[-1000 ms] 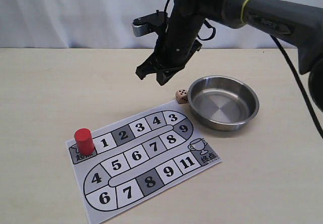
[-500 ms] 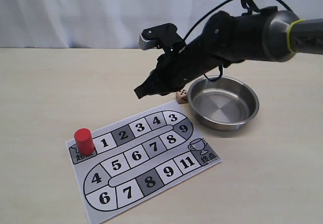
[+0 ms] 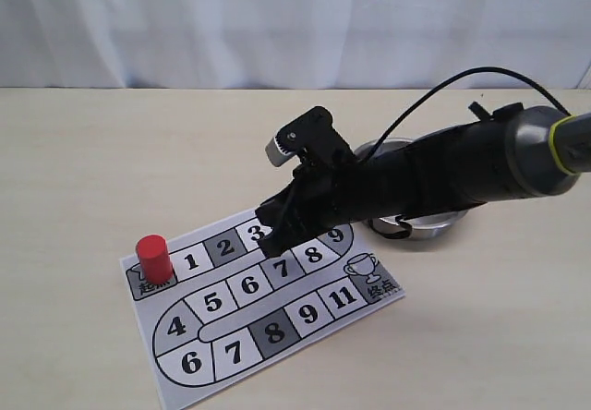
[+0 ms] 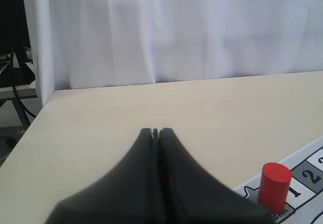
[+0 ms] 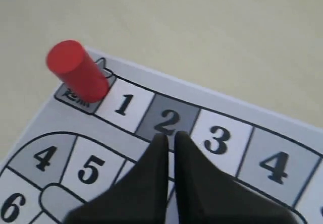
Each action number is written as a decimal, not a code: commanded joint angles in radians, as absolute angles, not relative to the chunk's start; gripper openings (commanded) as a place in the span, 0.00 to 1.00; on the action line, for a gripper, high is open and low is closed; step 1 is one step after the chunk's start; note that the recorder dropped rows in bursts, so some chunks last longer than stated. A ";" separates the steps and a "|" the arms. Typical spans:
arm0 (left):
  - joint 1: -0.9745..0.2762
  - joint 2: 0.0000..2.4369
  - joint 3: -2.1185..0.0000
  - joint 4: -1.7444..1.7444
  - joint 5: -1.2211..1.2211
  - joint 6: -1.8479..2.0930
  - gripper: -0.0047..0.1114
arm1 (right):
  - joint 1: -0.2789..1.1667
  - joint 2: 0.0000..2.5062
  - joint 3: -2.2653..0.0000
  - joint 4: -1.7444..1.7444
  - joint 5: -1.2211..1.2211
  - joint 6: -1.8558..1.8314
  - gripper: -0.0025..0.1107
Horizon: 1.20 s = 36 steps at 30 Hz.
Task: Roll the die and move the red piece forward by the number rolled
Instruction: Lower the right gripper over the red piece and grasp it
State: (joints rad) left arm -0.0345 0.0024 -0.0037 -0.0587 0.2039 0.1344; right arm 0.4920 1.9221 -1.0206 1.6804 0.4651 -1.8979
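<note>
**Right gripper low over the board, pinched, short of red piece**

Reaches in from the right across the board (image 3: 231,355) with the right gripper (image 5: 169,135). Shows tips together with only a thin slit between, nothing held, low over the middle of the board. Finds the red piece (image 3: 153,258) upright on the start square at the board's left end, left of those tips and apart from them. Shows the left gripper (image 4: 155,132) pressed together too, empty, above bare desk (image 4: 202,108) left of the piece. Cannot find the die: probably hidden behind the arm, so no count readable here. Sees only a sliver of the steel bowl (image 3: 432,227) behind the forearm, on the right.

Risks, as judgement:
- Would likely bump the piece and topple it if driven on with tips together; needs opening first, since a tall narrow pawn tips easily.
- Could drag the loose paper sheet if lowered further, shifting the squares under the piece.
- Could nudge bowl or die with the forearm and change the rolled face.
- Could miscount without a clear look at the die.

Room: squares 1 to 4 ahead of the piece bare. Plenty of open desk far of and left of the board. Desk's left edge visible in left wrist view, well away from the piece. Little margin seen on the near side of the board.
</note>
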 commanded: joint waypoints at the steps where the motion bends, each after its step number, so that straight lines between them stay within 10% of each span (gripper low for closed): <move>1: -0.038 0.000 0.000 -0.063 0.197 0.128 0.04 | 0.491 1.910 -1.013 1.744 0.528 -1.941 0.06; 16: -0.038 0.000 0.000 -0.061 0.197 0.128 0.04 | 0.658 1.910 -1.030 1.744 -0.255 -1.728 0.06; 24: -0.038 0.000 0.000 -0.061 0.197 0.128 0.04 | 0.639 1.910 -1.131 1.595 -0.269 -2.112 0.06; 31: -0.038 0.000 0.000 -0.061 0.197 0.128 0.04 | 0.587 1.906 -1.231 1.744 -0.251 -1.475 0.06; 36: -0.038 0.000 0.000 -0.063 0.197 0.128 0.04 | 0.488 1.915 -1.230 1.744 0.217 -1.078 0.06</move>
